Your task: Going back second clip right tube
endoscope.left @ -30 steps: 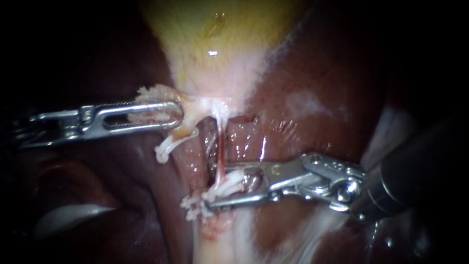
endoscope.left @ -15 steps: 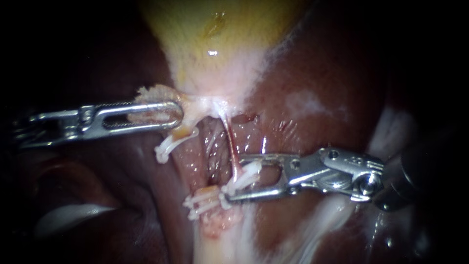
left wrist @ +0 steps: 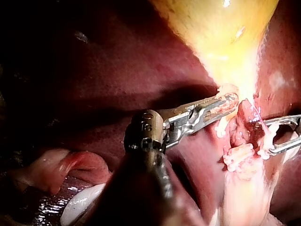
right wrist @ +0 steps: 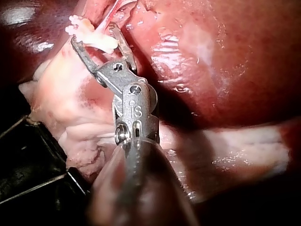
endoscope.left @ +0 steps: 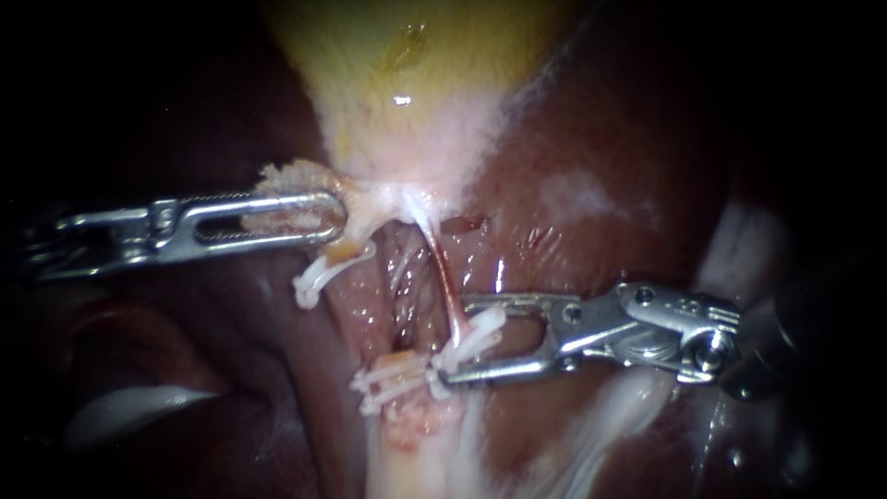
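Right instrument (endoscope.left: 453,339) at the clip (endoscope.left: 480,328) on the right tube (endoscope.left: 442,277)
Its jaws stand apart around the white clip; the left instrument (endoscope.left: 337,217) has its jaws clamped on the gallbladder (endoscope.left: 416,83).

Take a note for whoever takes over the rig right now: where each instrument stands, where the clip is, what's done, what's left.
Left instrument: jaws shut on pale frayed tissue at the yellow gallbladder neck.
Right instrument: jaws open, straddling the small white clip on the thin reddish tube.
Done: clip seated across the tube.
Left: back the right instrument out, probably straight, clear of the clip.
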You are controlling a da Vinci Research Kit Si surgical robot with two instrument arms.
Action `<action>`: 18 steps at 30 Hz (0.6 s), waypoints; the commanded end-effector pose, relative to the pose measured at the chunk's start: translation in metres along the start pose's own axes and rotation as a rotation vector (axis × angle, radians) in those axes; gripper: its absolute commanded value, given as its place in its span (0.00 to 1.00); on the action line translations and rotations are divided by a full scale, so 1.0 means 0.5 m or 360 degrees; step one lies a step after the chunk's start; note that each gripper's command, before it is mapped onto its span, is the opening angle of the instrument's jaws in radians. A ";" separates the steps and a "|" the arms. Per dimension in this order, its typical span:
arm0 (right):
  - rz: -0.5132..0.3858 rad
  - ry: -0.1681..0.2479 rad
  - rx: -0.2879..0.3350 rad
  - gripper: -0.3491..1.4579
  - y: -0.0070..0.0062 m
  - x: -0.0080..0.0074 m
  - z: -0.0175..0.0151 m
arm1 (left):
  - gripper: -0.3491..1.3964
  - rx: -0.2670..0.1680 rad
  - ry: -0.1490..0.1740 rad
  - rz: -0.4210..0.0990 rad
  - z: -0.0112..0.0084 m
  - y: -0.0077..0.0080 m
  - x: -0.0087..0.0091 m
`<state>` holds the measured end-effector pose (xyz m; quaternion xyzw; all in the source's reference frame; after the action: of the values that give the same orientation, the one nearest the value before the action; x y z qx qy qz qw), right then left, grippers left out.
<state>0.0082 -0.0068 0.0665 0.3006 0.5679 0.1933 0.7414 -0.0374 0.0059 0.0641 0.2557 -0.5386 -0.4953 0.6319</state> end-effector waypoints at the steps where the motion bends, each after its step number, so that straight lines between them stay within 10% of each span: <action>1: -0.0003 -0.0001 -0.0001 0.47 0.0001 -0.0001 -0.0001 | 0.00 0.0000 0.0000 0.0000 0.0000 0.0000 0.0000; 18: -0.0013 -0.0002 0.0004 0.47 -0.0002 -0.0001 -0.0011 | 0.00 0.0000 0.0000 0.0000 -0.0001 0.0000 0.0000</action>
<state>0.0076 -0.0068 0.0664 0.2992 0.5689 0.1894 0.7423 -0.0374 0.0059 0.0641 0.2557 -0.5386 -0.4952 0.6319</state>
